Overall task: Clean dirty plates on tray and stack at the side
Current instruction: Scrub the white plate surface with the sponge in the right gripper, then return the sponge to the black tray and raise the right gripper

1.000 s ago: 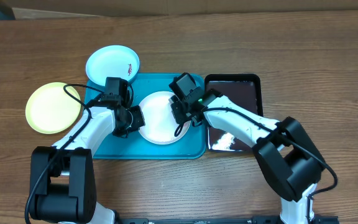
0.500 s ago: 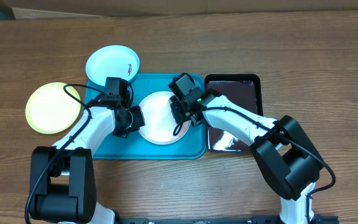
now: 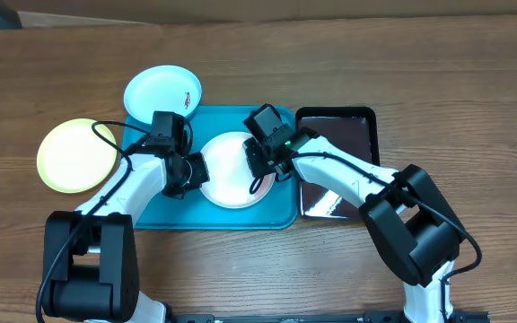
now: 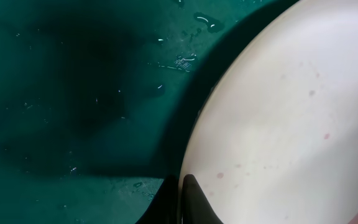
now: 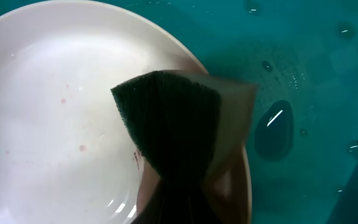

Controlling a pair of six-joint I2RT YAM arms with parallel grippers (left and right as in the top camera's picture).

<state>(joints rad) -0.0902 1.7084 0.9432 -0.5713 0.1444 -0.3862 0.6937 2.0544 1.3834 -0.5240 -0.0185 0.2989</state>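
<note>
Left jaws pinch white plate (image 3: 227, 177) rim; right jaws clamp sponge (image 5: 179, 124) on plate.

Both arms bent inward, left claw (image 4: 181, 194) seemingly pinched closed, right claw (image 3: 260, 167) clamped

Wet turquoise tray (image 3: 281, 213) is holding white plate (image 3: 232, 179), pink-specked, at centre; red-stained blue-rimmed plate (image 3: 160, 90) is overlapping its 11 o'clock corner; yellow-green plate (image 3: 74, 155) is lying off-tray at 9 o'clock
</note>
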